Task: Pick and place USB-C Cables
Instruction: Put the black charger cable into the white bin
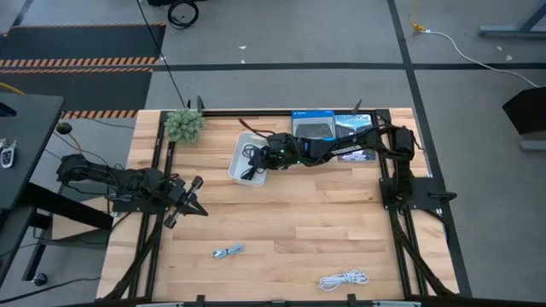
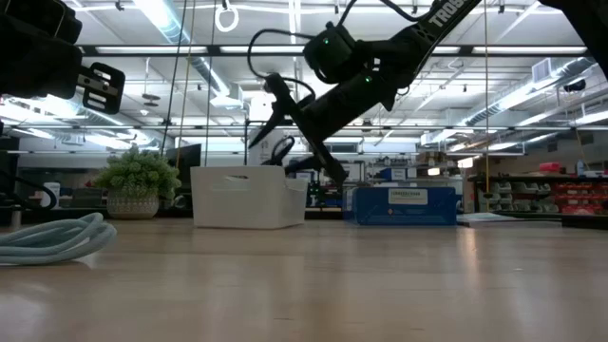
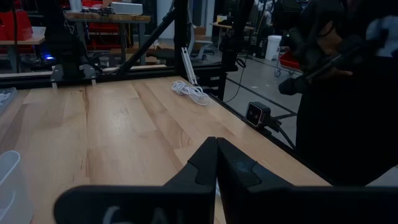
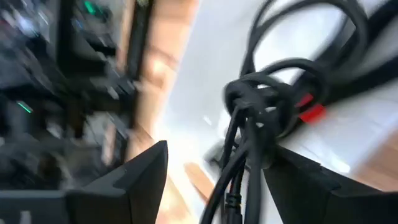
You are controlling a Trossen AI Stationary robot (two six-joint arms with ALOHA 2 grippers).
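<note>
My right gripper (image 1: pixel 257 159) reaches over the white bin (image 1: pixel 240 168) and is open. In the right wrist view a black cable bundle (image 4: pixel 267 106) with red ends (image 4: pixel 310 111) sits between its fingers (image 4: pixel 217 152), over the bin's white floor. In the low view a black cable loop (image 2: pixel 282 149) shows above the bin's rim, below the gripper (image 2: pixel 296 160). The pale blue cable (image 1: pixel 228 251) and the white cable (image 1: pixel 343 279) lie on the table near its front edge. My left gripper (image 1: pixel 189 203) waits shut at the table's left side. My right gripper's open fingers stand on either side of the black cable bundle, coming slanting down from the table's right. The picture is blurred, so I cannot tell whether a finger touches the bundle.
A potted plant (image 1: pixel 183 124) stands at the far left corner. Blue boxes (image 1: pixel 333 128) lie at the far edge under my right arm. Bare wood spreads across the table's middle. The white cable (image 3: pixel 189 91) lies ahead of my left gripper (image 3: pixel 216 163), near the table's edge.
</note>
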